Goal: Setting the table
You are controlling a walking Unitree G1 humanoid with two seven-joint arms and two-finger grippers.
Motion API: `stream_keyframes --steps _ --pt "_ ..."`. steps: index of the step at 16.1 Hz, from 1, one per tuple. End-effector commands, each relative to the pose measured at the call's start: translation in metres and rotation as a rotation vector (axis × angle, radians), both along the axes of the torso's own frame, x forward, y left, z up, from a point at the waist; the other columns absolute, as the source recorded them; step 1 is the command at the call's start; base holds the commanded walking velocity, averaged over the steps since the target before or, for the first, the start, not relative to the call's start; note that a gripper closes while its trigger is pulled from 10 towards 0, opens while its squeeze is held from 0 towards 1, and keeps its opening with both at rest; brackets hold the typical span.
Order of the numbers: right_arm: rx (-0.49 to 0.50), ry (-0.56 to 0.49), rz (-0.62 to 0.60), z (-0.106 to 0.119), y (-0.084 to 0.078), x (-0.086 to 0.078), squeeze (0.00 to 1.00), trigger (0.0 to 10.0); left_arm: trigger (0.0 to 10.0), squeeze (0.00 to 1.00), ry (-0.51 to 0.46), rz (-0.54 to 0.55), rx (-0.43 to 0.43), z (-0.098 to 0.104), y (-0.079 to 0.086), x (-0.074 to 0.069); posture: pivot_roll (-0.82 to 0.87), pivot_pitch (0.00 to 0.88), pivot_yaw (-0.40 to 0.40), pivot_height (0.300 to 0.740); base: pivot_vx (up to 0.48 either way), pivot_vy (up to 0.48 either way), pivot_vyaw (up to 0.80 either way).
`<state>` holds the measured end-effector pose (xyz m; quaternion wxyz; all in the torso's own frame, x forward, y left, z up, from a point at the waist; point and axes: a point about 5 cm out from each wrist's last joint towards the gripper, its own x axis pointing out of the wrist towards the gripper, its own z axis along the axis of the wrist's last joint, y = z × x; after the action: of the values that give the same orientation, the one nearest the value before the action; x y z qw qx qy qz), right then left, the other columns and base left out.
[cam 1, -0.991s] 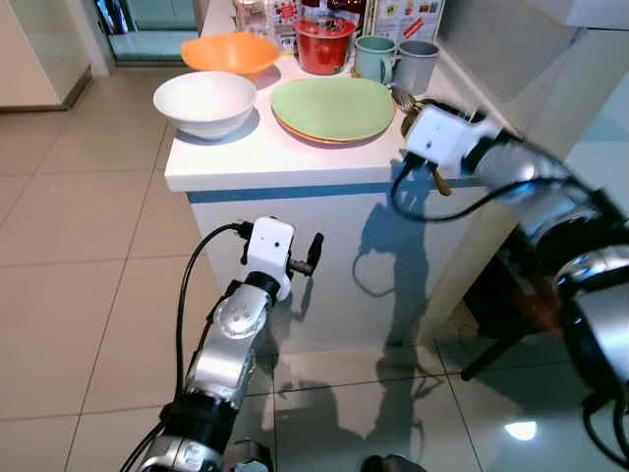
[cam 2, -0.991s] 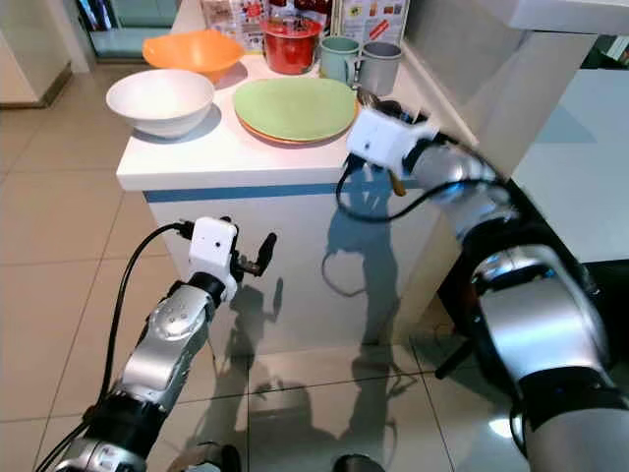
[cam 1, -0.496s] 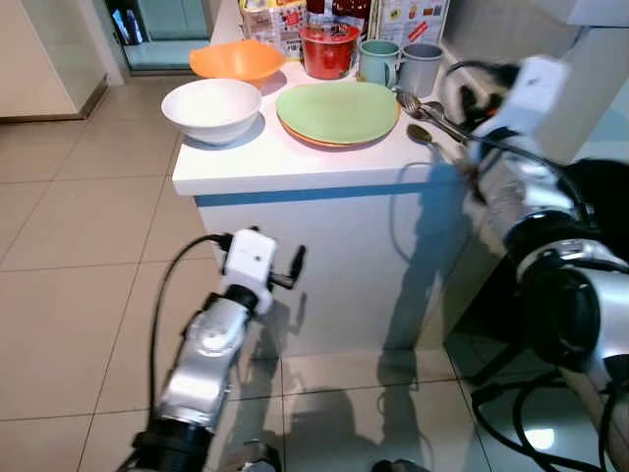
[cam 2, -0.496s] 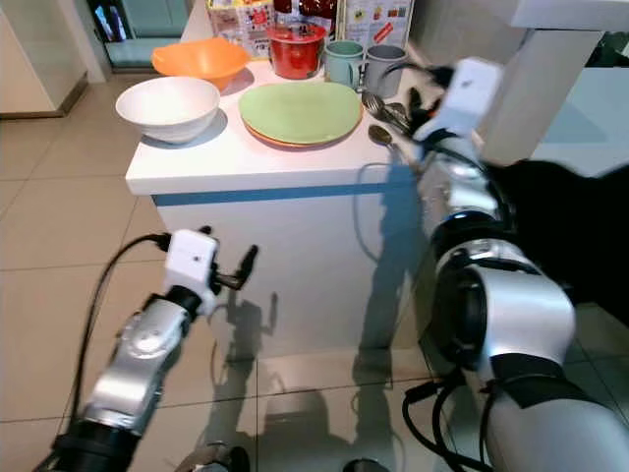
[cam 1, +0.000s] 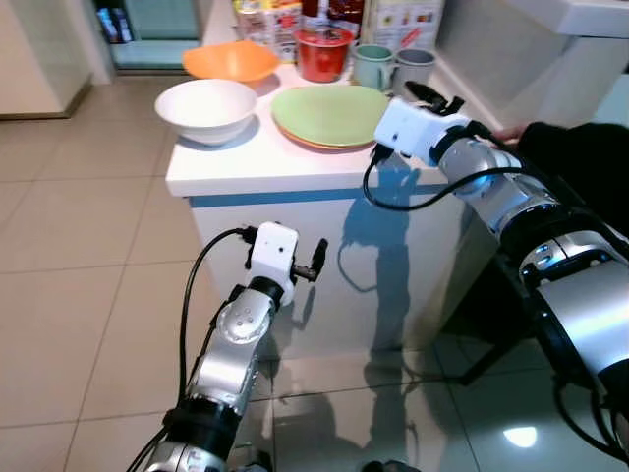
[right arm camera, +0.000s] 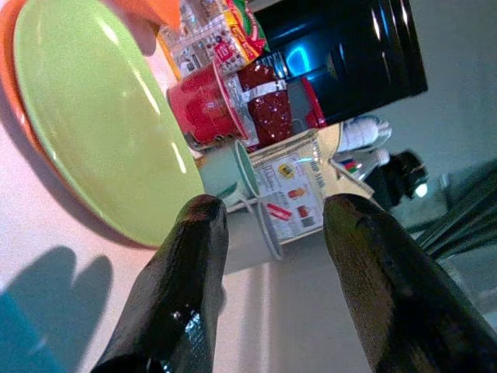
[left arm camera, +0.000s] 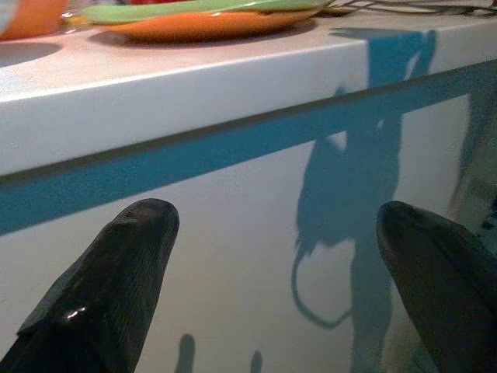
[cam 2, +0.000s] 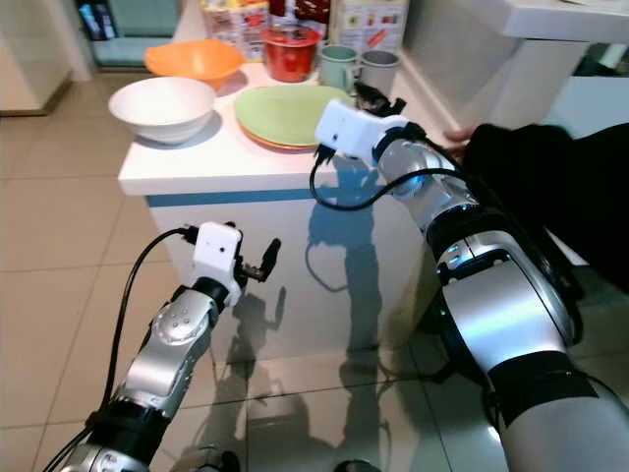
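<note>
Plates (cam 1: 332, 111) sit stacked mid-counter, green over orange; I judge them stiff, slick, breakable, best pinched at the near rim. My right gripper (cam 1: 439, 98) hovers just right of them, fingers apart, empty. Left gripper (cam 1: 316, 260) idles low, wide open.

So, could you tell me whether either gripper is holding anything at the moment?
Nothing is held: the right gripper is open above the counter, the left gripper open below its edge.

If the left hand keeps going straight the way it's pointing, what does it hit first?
Most likely the white front of the counter, just under its blue stripe. The left hand is open and faces that panel squarely; how far off is unclear.
</note>
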<state>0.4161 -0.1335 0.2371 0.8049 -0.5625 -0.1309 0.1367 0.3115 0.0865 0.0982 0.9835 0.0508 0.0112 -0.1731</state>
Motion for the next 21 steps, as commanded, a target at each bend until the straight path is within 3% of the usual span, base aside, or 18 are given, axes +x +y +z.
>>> stream_keyframes --steps 1,5,10,16,21 --pt "-0.058 -0.033 0.012 0.007 -0.001 0.000 0.00 10.0 10.0 0.00 -0.019 -0.007 0.001 0.005 -0.005 0.005 0.04 0.000 -0.046 0.740 0.000 0.000 0.00" --pt "-0.100 -0.041 0.043 0.008 -0.003 -0.001 0.00 10.0 10.0 0.00 -0.032 0.039 -0.003 0.006 0.007 0.009 0.04 0.000 -0.045 0.740 0.000 0.000 0.00" --pt "-0.205 -0.041 0.065 0.009 -0.009 -0.002 0.00 10.0 10.0 0.00 -0.031 0.036 0.005 0.003 0.007 0.005 0.04 0.000 -0.038 0.740 0.000 0.000 0.00" --pt "-0.165 -0.034 0.050 0.007 -0.009 -0.002 0.00 10.0 10.0 0.00 -0.024 0.042 0.004 -0.001 0.013 -0.006 0.07 0.025 -0.029 0.740 0.000 0.000 0.00" --pt "-0.150 -0.028 0.058 0.005 -0.006 -0.002 0.00 10.0 10.0 0.00 -0.003 0.027 0.015 -0.001 0.016 -0.007 0.07 0.037 -0.026 0.740 0.000 -0.088 0.00"
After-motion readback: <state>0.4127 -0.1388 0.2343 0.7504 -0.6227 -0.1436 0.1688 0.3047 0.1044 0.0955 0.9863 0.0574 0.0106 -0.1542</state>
